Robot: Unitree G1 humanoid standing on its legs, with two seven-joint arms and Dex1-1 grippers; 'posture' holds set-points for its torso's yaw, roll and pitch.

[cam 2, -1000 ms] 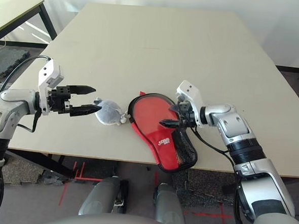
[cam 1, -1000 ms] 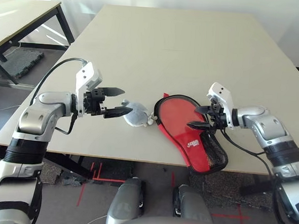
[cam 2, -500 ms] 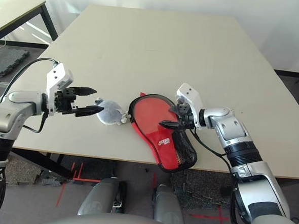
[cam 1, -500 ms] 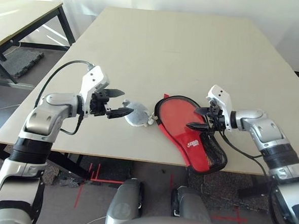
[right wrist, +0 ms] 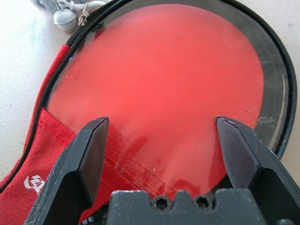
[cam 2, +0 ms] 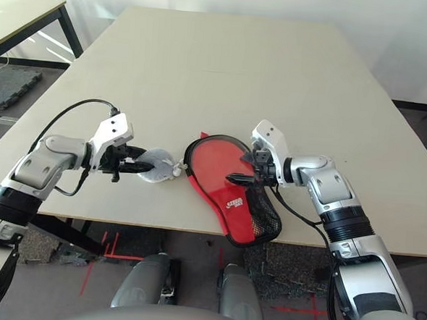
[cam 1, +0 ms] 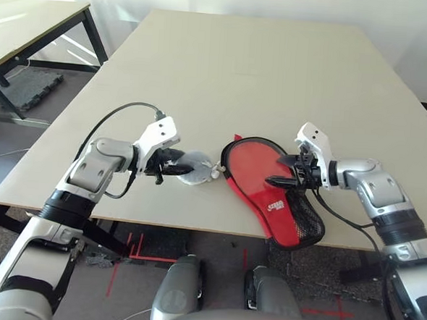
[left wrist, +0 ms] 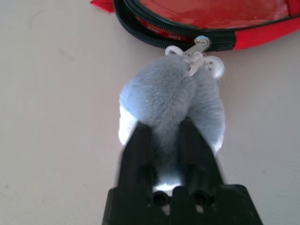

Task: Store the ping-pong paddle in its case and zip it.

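Observation:
The red case point(cam 1: 281, 221) lies partly unzipped near the table's front edge, its mesh-pocket end hanging over the edge. Inside it shows the ping-pong paddle's red rubber face point(right wrist: 164, 70) point(cam 1: 251, 161); the handle is hidden. My right gripper point(cam 1: 279, 172) point(right wrist: 161, 125) hovers open over the paddle face, one finger on either side. A grey-blue plush charm hangs by a white cord from the case's black zipper point(left wrist: 154, 40). My left gripper point(cam 1: 175, 168) point(left wrist: 164, 127) is shut on the charm's near end.
The beige table point(cam 1: 240, 74) stretches wide behind the case. A second table with a black frame point(cam 1: 33, 26) stands at the far left, across a gap.
My left gripper has moved right to the charm and gone from open to shut on it. The right gripper has stayed open over the paddle.

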